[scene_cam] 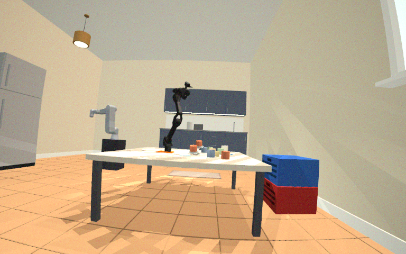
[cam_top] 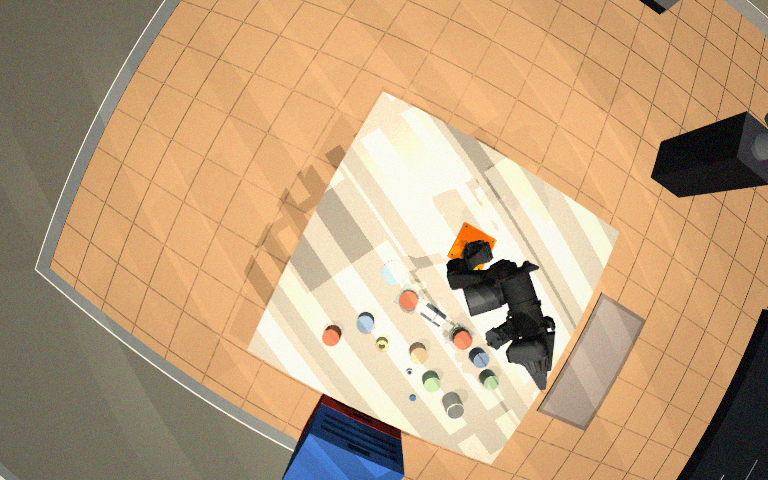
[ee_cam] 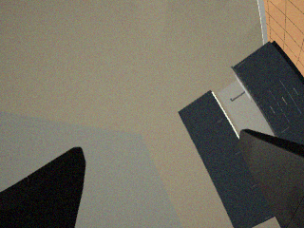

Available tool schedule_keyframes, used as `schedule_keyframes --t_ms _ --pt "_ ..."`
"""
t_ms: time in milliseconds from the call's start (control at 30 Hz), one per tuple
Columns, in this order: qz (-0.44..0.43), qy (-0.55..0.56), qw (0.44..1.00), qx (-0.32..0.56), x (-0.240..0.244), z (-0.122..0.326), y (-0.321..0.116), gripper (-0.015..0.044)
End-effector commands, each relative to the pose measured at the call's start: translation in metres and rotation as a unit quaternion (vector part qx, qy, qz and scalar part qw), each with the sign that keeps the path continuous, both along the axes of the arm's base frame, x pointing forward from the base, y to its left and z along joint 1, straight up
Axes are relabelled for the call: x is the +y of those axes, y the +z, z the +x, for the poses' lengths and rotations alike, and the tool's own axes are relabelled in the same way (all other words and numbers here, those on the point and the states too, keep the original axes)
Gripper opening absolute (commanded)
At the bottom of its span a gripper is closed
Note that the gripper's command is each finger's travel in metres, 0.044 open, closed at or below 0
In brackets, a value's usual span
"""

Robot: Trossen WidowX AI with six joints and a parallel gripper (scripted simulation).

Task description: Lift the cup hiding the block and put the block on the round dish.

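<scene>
One orange-red cup (cam_top: 408, 300) (scene_cam: 193, 148) stands on one end of the small balance (cam_top: 433, 314). The matching cup (cam_top: 462, 339) (scene_cam: 199, 143) stands on the other end and looks higher in the exterior view. No block shows; the cups' undersides are hidden. The pale blue round dish (cam_top: 390, 273) lies flat beside the first cup, with nothing visible on it. My gripper (cam_top: 542, 385) (scene_cam: 191, 87) (ee_cam: 163, 148) is open and empty, high above the table on the raised arm, far from both cups. The wrist view shows only walls, ceiling and cabinets between the fingers.
A blue cup (cam_top: 479, 358) and a green cup (cam_top: 488, 379) stand close to the balance's higher end. Another orange-red cup (cam_top: 331, 335) (scene_cam: 225, 154), another blue cup (cam_top: 365, 322) (scene_cam: 211, 153), a beige cup (cam_top: 418, 353) and a grey cup (cam_top: 452, 405) stand around.
</scene>
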State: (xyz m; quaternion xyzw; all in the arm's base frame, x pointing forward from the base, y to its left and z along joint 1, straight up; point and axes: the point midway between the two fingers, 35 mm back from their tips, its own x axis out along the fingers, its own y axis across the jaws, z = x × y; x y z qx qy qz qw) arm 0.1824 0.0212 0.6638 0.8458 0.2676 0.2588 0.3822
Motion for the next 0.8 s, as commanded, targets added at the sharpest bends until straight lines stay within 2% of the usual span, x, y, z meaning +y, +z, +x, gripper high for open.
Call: schedule_keyframes --t_ms 0,133,433,767 --pt "0.001 -0.001 1.0 -0.001 0.0 0.0 0.0 0.0426" --pt "0.018 -0.027 0.999 -0.018 -0.004 -0.006 0.004 0.044" --pt "-0.049 -0.116 0.984 -0.124 -0.005 -0.029 0.009 0.044" --pt "-0.145 -0.2 0.942 -0.228 0.007 -0.05 0.007 0.044"
